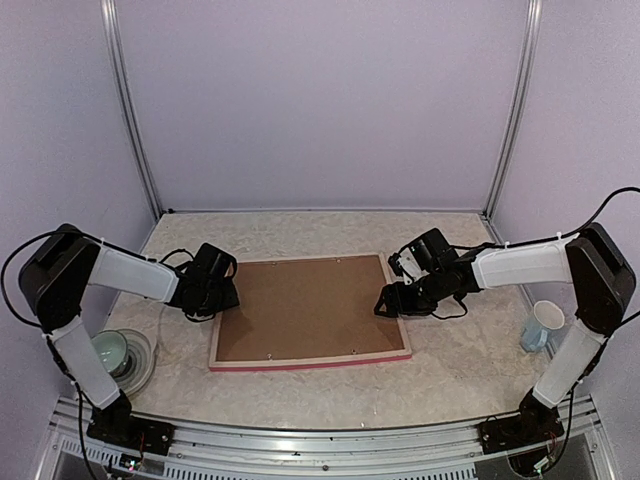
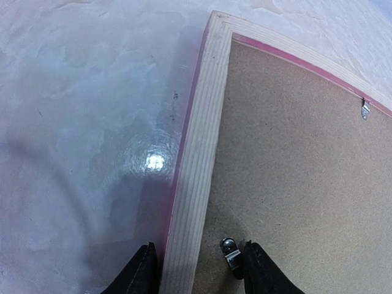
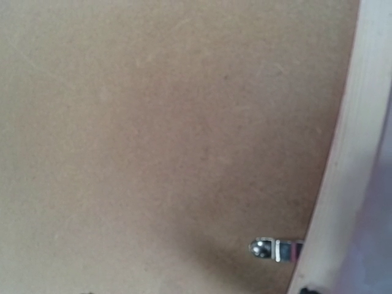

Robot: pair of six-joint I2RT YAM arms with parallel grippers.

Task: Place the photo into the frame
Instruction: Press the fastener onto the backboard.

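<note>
plainly, the main risk lay at the left gripper (image 2: 199, 272): its fingers (image 2: 144, 275) stood apart at the bottom of the left wrist view, straddling the pale back rail of the frame (image 2: 195, 184), with a small metal clip (image 2: 230, 252) just beside the inner finger and nothing seen clamped. if the jaws came together there, they could pinch the rail and drag the whole frame across the table (image 1: 300, 235). they could also catch the clip crookedly and bend it rather than turn it, and a lift from that side could tip the brown backing board (image 1: 300, 310) out of its seat. the frame lay face down in the middle of the top view, board uppermost. the photo showed in no view, so whether it sat under the board could not be told. the right gripper (image 1: 392, 300) hung over the frame's right edge, jaws wide and holding nothing. only the top view showed both arms, the whole frame, a cup (image 1: 542, 325) at the lower right and a bowl (image 1: 110, 352) at the lower left. only the wrist views showed the clips up close, among them a second clip (image 3: 274, 249) at the lower right of the right wrist view, bridging board and rail.
</note>
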